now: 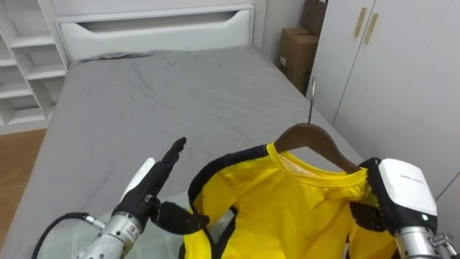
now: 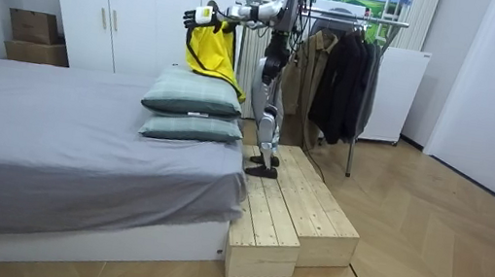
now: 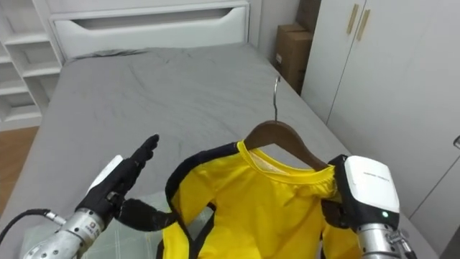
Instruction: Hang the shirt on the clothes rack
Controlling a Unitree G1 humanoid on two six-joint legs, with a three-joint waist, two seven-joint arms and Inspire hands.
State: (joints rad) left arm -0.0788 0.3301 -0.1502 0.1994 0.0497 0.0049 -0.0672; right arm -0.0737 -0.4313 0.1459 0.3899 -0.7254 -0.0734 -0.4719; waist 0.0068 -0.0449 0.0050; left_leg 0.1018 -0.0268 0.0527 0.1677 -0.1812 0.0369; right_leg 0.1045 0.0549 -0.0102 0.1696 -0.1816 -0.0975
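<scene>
Shirt point(image 1: 287, 208) on hanger point(image 1: 316, 140) above open bed point(image 1: 144, 93)

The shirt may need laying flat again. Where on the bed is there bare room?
The bed is bare from the white board down to the left hand and the shirt, edge to edge. Crowded: the near end, where two pillows stack under the shirt, held on its hanger by the right hand.
</scene>
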